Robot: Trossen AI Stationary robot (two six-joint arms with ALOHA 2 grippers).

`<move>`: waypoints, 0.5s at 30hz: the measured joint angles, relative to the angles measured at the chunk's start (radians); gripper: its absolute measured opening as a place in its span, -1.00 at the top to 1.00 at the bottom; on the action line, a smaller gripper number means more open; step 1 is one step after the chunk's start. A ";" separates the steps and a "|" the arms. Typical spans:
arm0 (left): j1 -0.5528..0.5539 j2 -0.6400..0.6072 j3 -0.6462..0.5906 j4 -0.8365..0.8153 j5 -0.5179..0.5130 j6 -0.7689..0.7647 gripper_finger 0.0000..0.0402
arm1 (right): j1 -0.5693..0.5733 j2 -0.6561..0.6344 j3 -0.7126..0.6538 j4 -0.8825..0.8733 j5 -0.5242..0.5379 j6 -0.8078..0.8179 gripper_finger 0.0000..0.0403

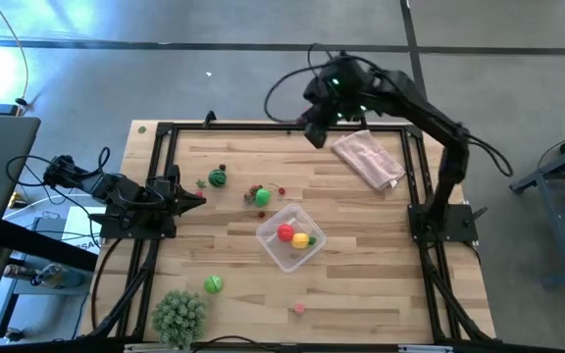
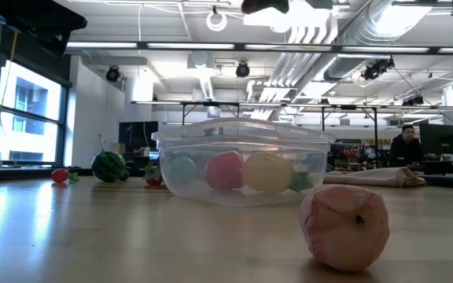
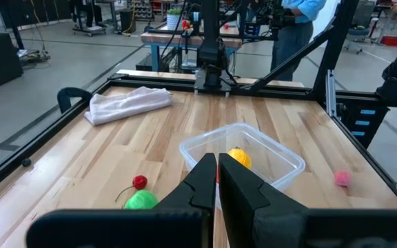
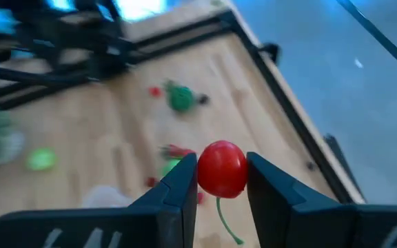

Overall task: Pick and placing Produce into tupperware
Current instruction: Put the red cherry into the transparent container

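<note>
The clear tupperware (image 1: 273,247) sits mid-table with a red and a yellow piece of produce inside. High over the table's far edge, my right gripper (image 4: 222,173) is shut on a small red round fruit (image 4: 222,165); it also shows in the high view (image 1: 314,132). On the wood lie a striped green piece (image 1: 218,178), a green piece (image 1: 262,196), another green one (image 1: 213,284) and a small pink one (image 1: 300,308). My left gripper (image 1: 196,200) waits shut at the left edge, touching nothing. My right gripper pinches the red fruit by its two opposite sides (image 4: 202,172) between its two fingers (image 4: 181,186). The fingers slant downward toward the table. The fruit is lifted clear, well above the wood, and its thin green stem (image 4: 225,219) hangs below it.
A pink cloth (image 1: 369,157) lies at the far right. A spiky pale-green ball plant (image 1: 179,316) stands at the near left corner. A black frame rail (image 1: 263,126) rims the table. In the low view a pink peach-like piece (image 2: 344,228) sits nearest the camera.
</note>
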 joint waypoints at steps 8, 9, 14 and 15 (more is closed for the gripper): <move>0.000 0.000 0.000 0.000 0.000 0.000 0.96 | 0.224 -0.049 -0.166 0.006 0.100 0.105 0.58; 0.000 0.000 0.000 0.000 0.000 0.000 0.96 | 0.244 -0.043 -0.219 0.024 0.098 0.124 0.58; 0.000 0.000 0.000 0.000 0.000 0.000 0.96 | 0.301 -0.040 -0.518 0.181 0.036 0.200 0.58; 0.000 0.000 0.000 0.000 0.000 0.000 0.96 | 0.306 -0.039 -0.568 0.210 0.016 0.219 0.58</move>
